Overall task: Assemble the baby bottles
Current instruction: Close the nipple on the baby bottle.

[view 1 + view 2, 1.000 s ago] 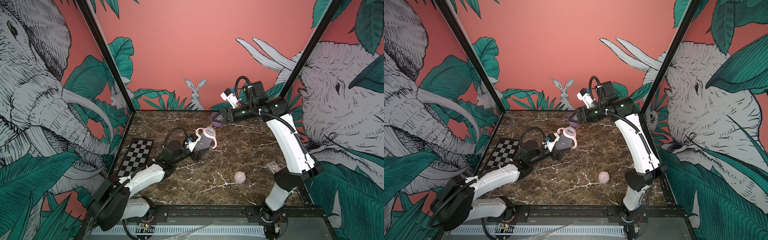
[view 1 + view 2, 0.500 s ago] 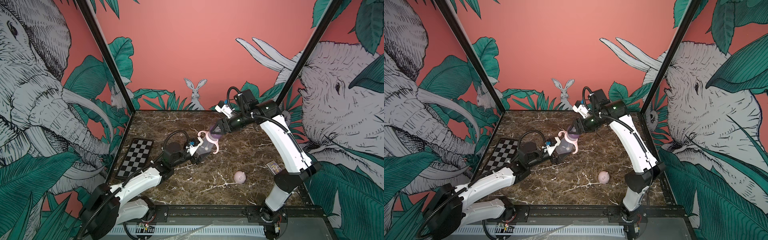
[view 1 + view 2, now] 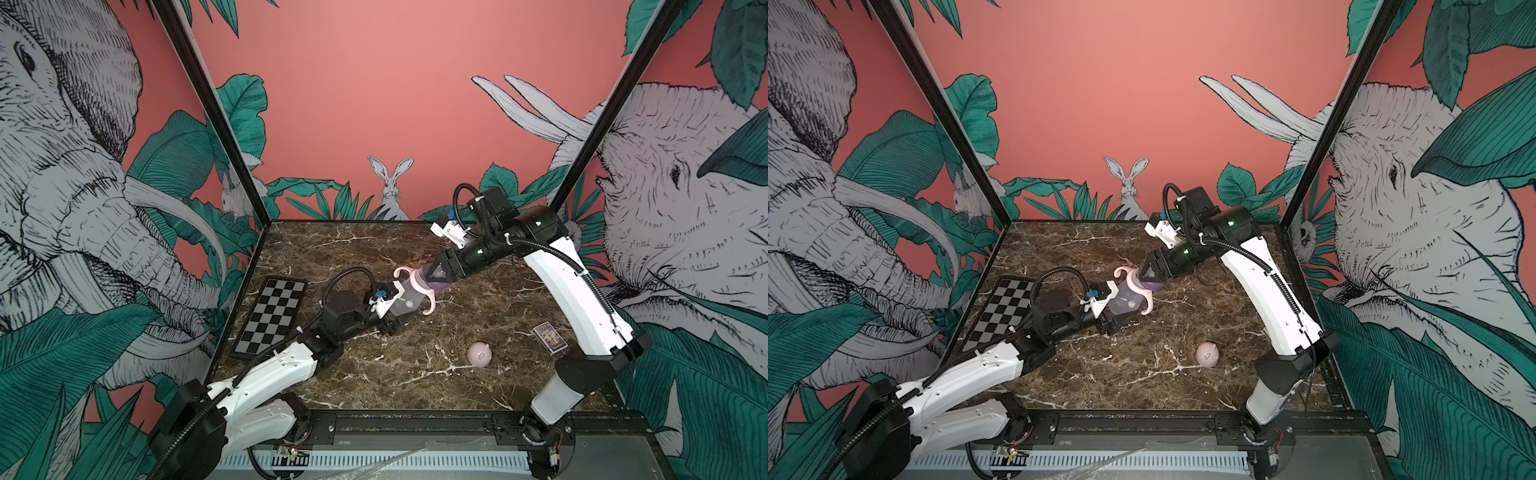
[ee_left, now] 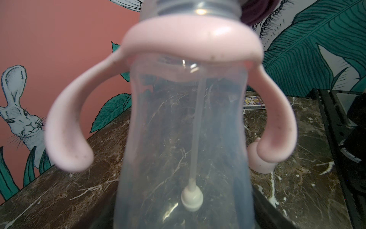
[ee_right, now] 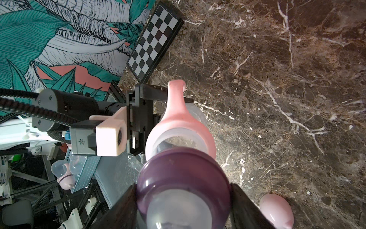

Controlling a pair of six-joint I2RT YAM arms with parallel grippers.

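free: we find open marble table along the back wall and across the front centre. obstacles: checkerboard flat at the left edge; pink cap and card box front right, apart; bottle with purple collar held mid-table between left gripper and right gripper.

The collar in my black right claw is purple; ahead, the ring is pale pink, the body clear; below, a pink cap, brown white-veined table, black-and-white checkered board
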